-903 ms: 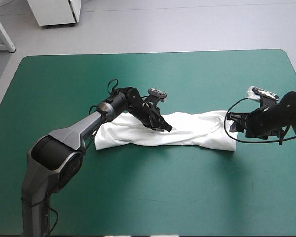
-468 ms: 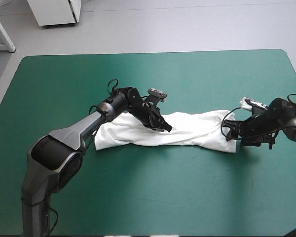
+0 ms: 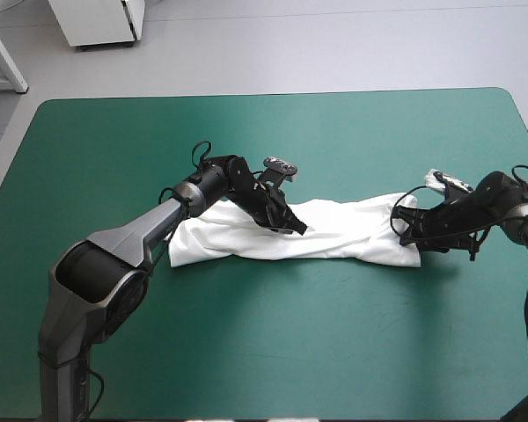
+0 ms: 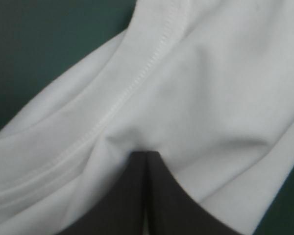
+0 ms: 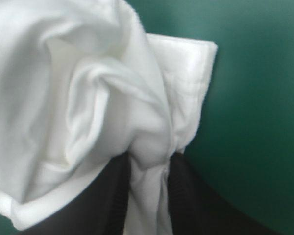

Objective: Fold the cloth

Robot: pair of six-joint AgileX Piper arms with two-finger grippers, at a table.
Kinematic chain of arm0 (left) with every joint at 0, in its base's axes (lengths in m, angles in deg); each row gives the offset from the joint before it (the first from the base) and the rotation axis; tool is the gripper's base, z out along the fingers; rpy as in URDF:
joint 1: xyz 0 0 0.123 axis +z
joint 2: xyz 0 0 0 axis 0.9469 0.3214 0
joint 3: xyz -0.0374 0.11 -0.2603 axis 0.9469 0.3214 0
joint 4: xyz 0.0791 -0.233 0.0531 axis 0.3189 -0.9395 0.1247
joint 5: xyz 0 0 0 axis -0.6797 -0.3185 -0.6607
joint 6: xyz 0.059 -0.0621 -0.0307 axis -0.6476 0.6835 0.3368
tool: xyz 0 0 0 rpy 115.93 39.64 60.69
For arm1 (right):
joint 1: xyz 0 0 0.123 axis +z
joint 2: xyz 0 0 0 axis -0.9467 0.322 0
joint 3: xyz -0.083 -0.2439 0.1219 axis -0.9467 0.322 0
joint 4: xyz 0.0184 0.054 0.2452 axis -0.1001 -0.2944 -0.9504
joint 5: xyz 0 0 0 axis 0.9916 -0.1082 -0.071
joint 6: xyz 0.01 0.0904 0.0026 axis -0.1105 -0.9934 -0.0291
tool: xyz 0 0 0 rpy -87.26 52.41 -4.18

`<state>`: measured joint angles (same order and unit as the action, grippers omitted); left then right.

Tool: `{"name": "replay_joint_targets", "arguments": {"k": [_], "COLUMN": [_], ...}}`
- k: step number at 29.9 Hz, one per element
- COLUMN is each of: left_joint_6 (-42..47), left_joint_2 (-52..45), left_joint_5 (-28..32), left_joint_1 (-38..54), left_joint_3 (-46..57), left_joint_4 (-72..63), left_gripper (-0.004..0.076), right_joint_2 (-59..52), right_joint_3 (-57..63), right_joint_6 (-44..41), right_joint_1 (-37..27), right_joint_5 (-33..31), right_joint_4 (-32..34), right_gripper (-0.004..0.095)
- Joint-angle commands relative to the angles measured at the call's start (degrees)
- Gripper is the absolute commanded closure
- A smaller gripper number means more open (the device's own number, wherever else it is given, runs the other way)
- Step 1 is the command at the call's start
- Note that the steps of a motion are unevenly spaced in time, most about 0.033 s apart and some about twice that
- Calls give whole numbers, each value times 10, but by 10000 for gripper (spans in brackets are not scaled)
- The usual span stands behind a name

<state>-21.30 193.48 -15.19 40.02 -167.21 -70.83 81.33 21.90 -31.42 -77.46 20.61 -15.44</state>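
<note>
The white T-shirt (image 3: 343,233) lies as a long, rumpled band across the middle of the teal-green table. My left gripper (image 3: 299,229) rests on the band's middle, its black fingers meeting in a point with the cloth puckered at the tip (image 4: 146,155); a stitched hem runs ahead of it on the T-shirt (image 4: 201,88). At the band's right end my right gripper (image 3: 403,234) is closing on a bunched fold. In the right wrist view the T-shirt (image 5: 88,88) passes down between the right gripper (image 5: 148,160), and a folded corner lies flat beside it.
Bare teal-green cover (image 3: 273,343) surrounds the shirt on all sides, widest toward the near edge. A white cabinet (image 3: 97,22) stands on the floor beyond the table's far left corner.
My right gripper has come down onto the shirt's right end and is closing on the cloth there. The left arm and the rest of the shirt have not moved.
</note>
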Motion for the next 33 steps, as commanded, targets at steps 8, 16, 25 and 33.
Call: {"name": "replay_joint_targets", "arguments": {"k": [8,16,25,33], "left_joint_6": [5,5,5,5], "left_joint_2": [-16,-16,-16,-16], "left_joint_5": [-7,-14,-14,-14], "left_joint_1": [-5,-5,-5,-5], "left_joint_3": [-6,-6,-6,-6], "left_joint_4": [-10,-11,-11,-13], "left_gripper": [733,733,733,733], "right_joint_2": [0,-75,-130,-134], "right_joint_3": [-1,-57,-141,-225], "right_joint_6": [11,9,30,69], "right_joint_1": [33,33,33,34], "right_joint_5": [-18,-41,-77,-127], "right_joint_4": [1,-5,-99,-213], "right_gripper": [926,927,927,927]}}
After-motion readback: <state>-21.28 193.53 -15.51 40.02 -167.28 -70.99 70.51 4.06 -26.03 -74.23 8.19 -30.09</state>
